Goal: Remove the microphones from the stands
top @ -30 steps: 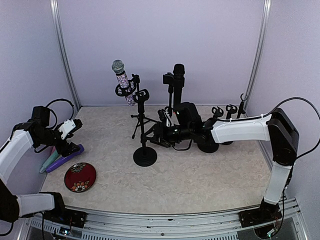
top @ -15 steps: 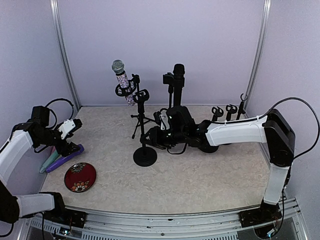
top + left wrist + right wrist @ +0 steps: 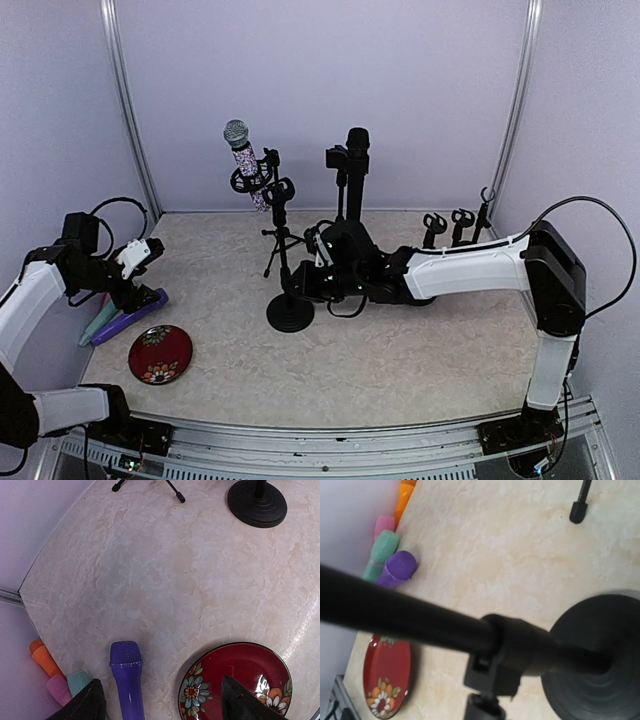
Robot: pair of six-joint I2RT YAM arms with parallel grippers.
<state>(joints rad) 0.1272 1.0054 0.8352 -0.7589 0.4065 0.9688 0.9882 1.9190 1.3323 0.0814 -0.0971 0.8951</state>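
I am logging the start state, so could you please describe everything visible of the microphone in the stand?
The microphone has a silver mesh head and a pale, speckled body. It leans, head up and to the left, its lower body in a black ring holder on the stand. Only the top view shows it. The right gripper is lower, near the round-base stand; the left gripper is far off.
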